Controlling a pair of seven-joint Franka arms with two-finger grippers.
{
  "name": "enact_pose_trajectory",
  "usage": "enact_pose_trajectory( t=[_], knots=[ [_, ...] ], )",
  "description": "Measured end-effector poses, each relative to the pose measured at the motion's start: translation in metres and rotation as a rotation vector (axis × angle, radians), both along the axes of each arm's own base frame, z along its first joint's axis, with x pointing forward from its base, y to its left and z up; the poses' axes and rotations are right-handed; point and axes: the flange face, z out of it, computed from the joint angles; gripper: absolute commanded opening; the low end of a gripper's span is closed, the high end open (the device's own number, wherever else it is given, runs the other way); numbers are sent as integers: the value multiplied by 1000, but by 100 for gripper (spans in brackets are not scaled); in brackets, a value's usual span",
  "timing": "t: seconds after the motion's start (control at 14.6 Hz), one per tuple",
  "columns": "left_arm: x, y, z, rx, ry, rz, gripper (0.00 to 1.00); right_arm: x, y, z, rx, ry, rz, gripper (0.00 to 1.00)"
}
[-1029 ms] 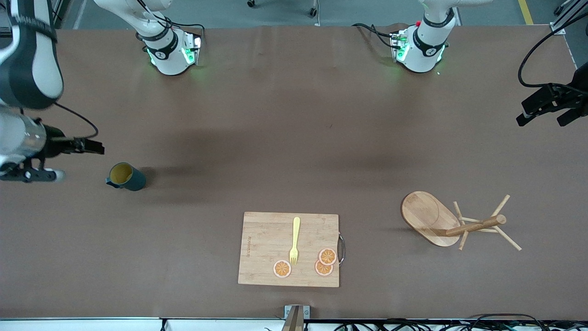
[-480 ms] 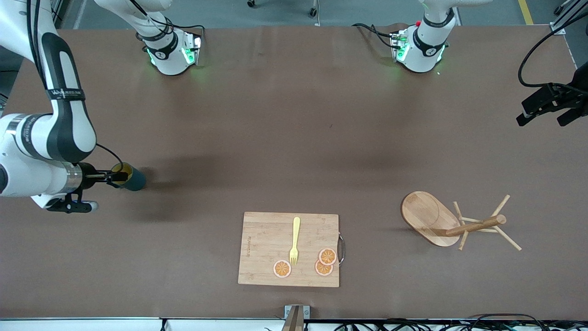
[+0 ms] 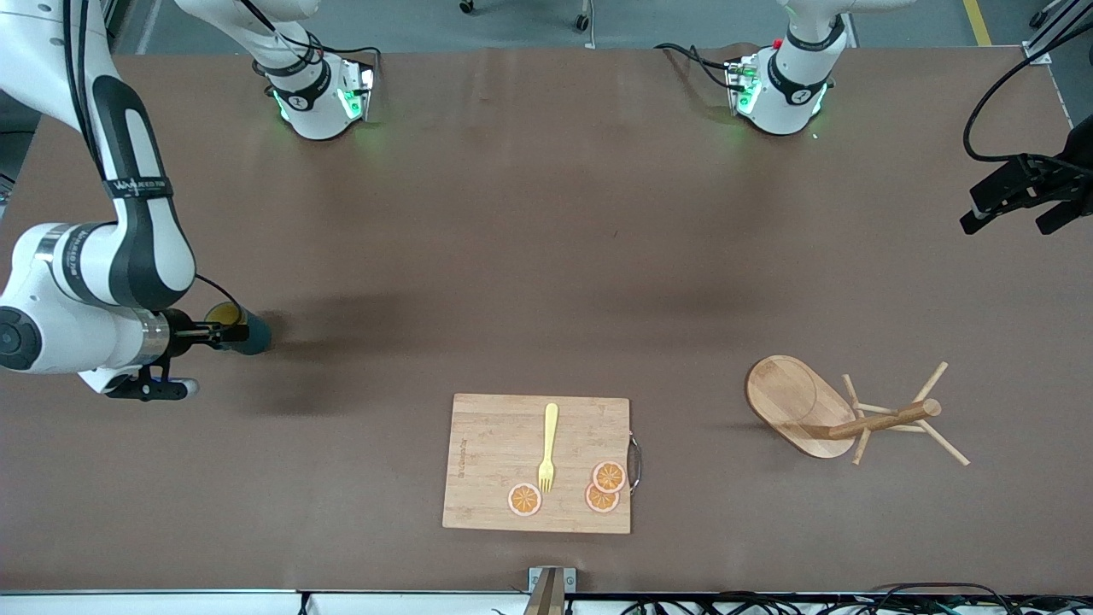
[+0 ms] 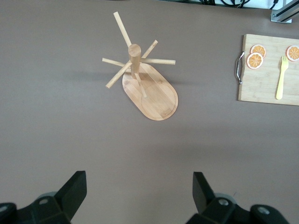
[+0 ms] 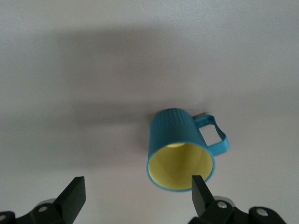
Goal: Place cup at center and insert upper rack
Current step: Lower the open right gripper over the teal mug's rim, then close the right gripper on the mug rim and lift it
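The right hand [image 3: 224, 331] hangs low over the right arm's end of the tabletop [image 3: 529, 256], fingers spread wide and grasping nothing. Directly under it stands the cup [image 3: 241, 331], a teal ribbed mug with a yellow interior. In the right wrist view the cup [image 5: 181, 149] sits upright between the two spread fingertips [image 5: 202, 193], off centre toward one of them, with its handle turned sideways. No finger touches the cup wall.

The left hand [image 3: 1016, 203] waits in the air over the left arm's end of the tabletop, fingers also spread wide and holding nothing. In the left wrist view both fingertips [image 4: 72, 192] frame bare tabletop.

The upper rack [image 3: 841, 412], a light wooden mug tree, stands upright on its oval base toward the left arm's end, nearer to the front camera than the left hand's position.

A bamboo cutting board [image 3: 491, 461] lies at the middle of the tabletop's front edge. On it rest a yellow fork [image 3: 547, 448] and three orange slices [image 3: 609, 476].
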Motion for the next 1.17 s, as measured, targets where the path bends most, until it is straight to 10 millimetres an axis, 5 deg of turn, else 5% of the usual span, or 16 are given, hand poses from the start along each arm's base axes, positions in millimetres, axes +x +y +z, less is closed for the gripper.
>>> enact_pose_trajectory(
  t=[0.27,0.89,1.17],
  knots=[
    [0,0,0,0,0,0,100,0,0,-27,0,24,-1,98],
    [0,0,0,0,0,-1,100,-11,2,-48,2,56,1,88],
    [0,0,0,0,0,-1,100,-17,2,-56,3,74,1,74]
  ],
)
